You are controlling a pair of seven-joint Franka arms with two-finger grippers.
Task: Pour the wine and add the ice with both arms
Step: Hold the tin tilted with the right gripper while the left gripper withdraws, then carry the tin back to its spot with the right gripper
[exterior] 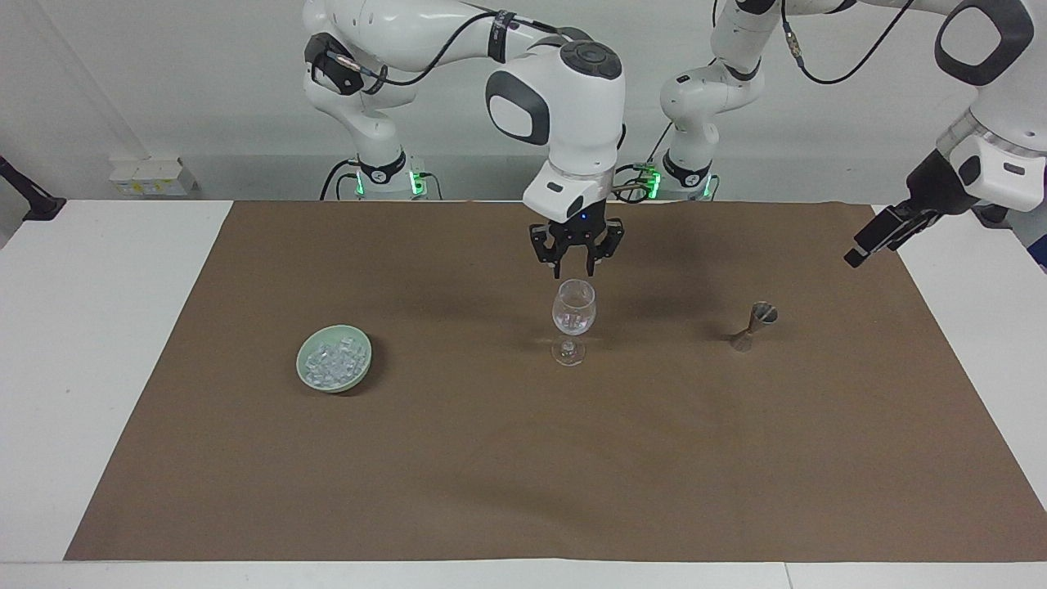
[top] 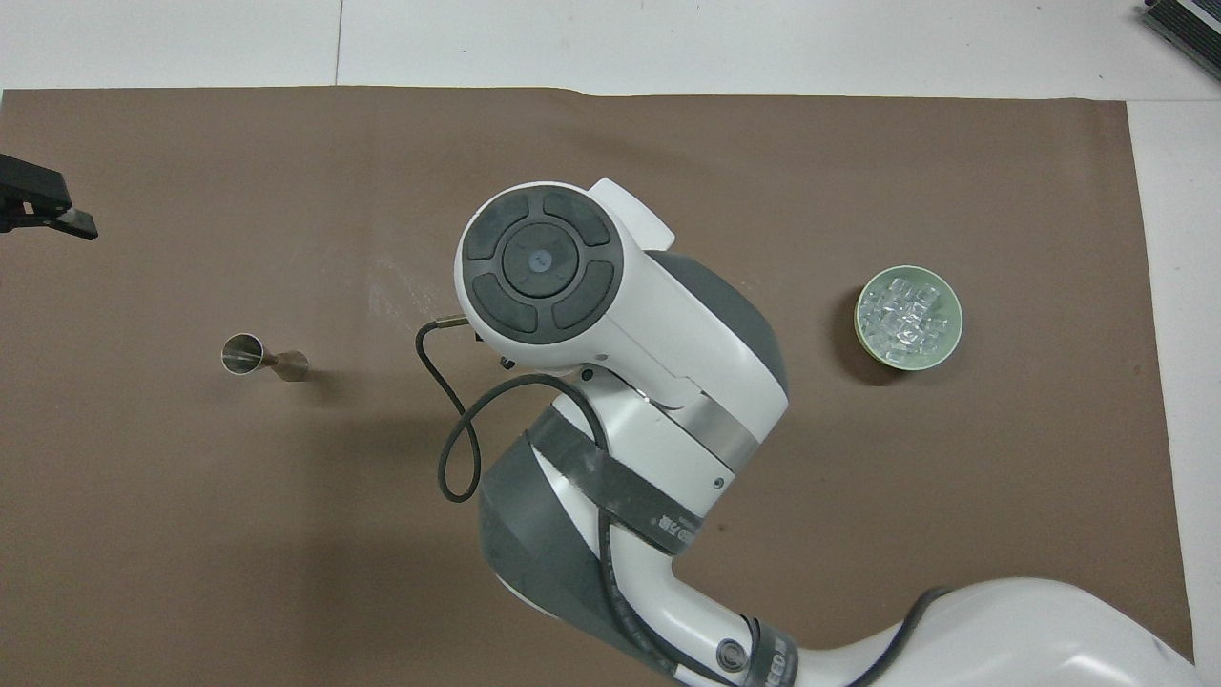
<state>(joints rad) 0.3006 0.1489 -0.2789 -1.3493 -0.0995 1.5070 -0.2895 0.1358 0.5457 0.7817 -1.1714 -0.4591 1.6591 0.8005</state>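
Starting with the bowl (exterior: 300,361), at about eight o'clock from the glass (exterior: 574,309) in the facing view, toward the right arm's end of the tabletop (exterior: 106,368). It's heaped with ice (exterior: 334,361), a loose pile of small clear cubes. Those look light, hard and slick; my call is one cube at a time, pinched across two flat faces.

Centre of the mat, the glass stands upright. There's a pale glint low in its cup, ice or plain reflection, I can't tell. No wine colour shows. It's thin, fragile and top-heavy, so the stem or low on the cup is where I'd grip it.

Straight above it at twelve o'clock hovers the right pincer (exterior: 575,268), fingertips spread, clear of the rim, gripping nothing.

At three o'clock from the glass stands the jigger (exterior: 753,325), metal, upright and rigid; its contents can't be seen. The narrow waist looks the safest hold.

Up at one o'clock from the jigger, the left pincer (exterior: 869,244) waits in the air, spread and empty.
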